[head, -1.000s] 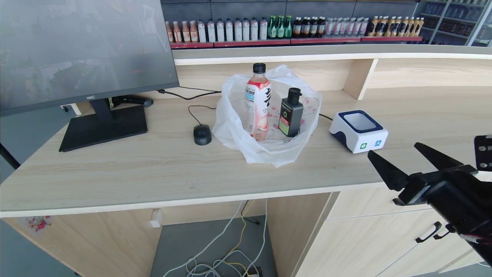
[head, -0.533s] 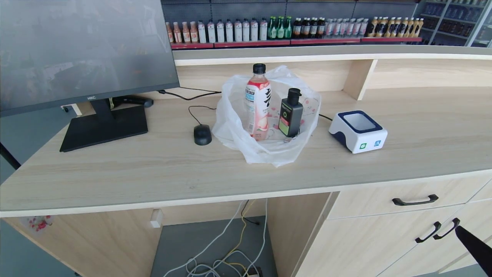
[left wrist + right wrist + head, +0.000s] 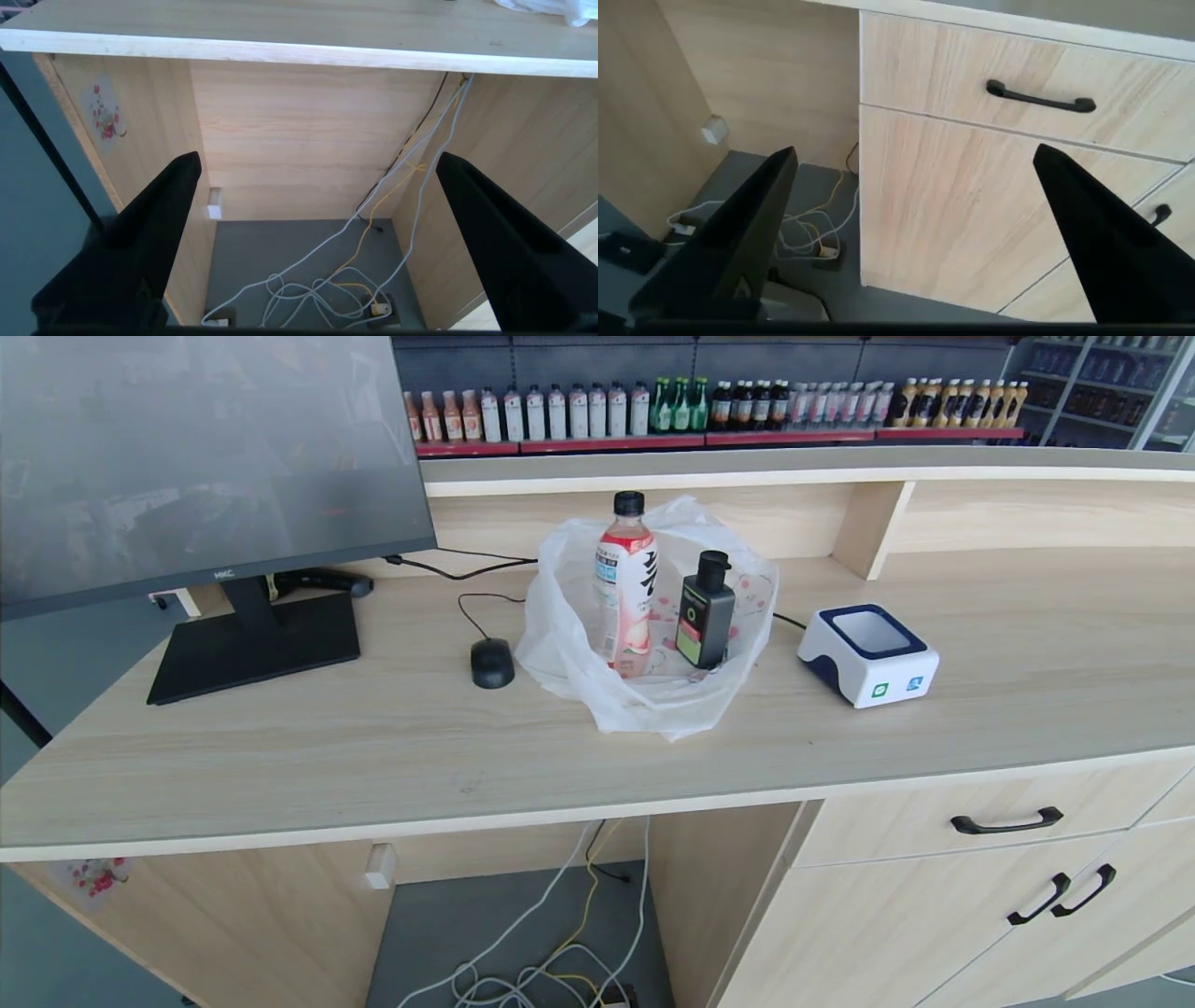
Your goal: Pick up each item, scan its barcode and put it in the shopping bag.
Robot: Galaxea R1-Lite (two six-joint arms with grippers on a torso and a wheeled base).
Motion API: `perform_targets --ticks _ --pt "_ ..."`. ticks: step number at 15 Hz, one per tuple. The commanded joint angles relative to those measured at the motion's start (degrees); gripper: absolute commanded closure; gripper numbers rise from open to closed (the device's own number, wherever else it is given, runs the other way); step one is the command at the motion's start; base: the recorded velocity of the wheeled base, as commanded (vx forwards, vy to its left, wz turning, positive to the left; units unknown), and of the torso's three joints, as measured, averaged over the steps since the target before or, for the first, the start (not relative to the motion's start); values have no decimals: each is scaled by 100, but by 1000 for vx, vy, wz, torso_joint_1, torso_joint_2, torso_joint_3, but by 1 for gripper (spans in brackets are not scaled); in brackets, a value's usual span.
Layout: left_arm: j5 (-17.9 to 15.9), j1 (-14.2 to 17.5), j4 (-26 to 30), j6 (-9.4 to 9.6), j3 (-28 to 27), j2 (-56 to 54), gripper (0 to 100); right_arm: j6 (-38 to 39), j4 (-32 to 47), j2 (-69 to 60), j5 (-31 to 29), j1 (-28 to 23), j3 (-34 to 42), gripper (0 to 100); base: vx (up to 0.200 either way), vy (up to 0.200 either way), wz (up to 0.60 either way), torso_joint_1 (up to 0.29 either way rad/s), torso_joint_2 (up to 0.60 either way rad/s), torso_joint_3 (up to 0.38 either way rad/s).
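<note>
On my head camera the white shopping bag [image 3: 644, 702] sits open on the counter [image 3: 373, 737]. A pink drink bottle [image 3: 625, 583] and a dark bottle [image 3: 706, 614], maybe soap, stand inside, caps up. The scanner [image 3: 870, 656] is near the bag. My left gripper [image 3: 318, 161] faces cables [image 3: 329, 280], my right gripper [image 3: 915, 151] a drawer [image 3: 971, 86]; both spread wide, empty.

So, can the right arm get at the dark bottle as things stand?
Probably not directly: the right hand sits open in front of the counter, facing the drawer, while the dark bottle stands up top in the bag. It must reach forward first.
</note>
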Motion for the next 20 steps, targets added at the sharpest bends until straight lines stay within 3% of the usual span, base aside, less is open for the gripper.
perform_targets --ticks 1,3,5,6,7,9,12,15,20 --pt "0 -9 0 -3 0 -2 0 280 8 -143 -54 -379 27 0 0 0 0 0 0 0" --pt "0 0 0 -12 0 -2 0 403 17 -99 -537 -405 18 0 0 0 0 0 0 0" --pt "0 0 0 -12 0 -2 0 412 17 209 -573 -519 18 0 0 0 0 0 0 0" --pt "0 0 0 -12 0 -2 0 421 17 464 -599 -792 18 0 0 0 0 0 0 0" --pt "0 0 0 -12 0 -2 0 412 17 780 -555 -1662 18 0 0 0 0 0 0 0" --pt "0 0 0 -3 0 -2 0 412 17 684 -432 -2268 18 0 0 0 0 0 0 0" --pt "0 0 0 -12 0 -2 0 447 -36 -143 -256 -2137 80 0 0 0 0 0 0 0" --pt "0 0 0 -12 0 -2 0 -80 -1073 -143 60 -2137 484 0 0 0 0 0 0 0" --pt "0 0 0 -12 0 -2 0 140 -897 -143 509 -2137 475 0 0 0 0 0 0 0"
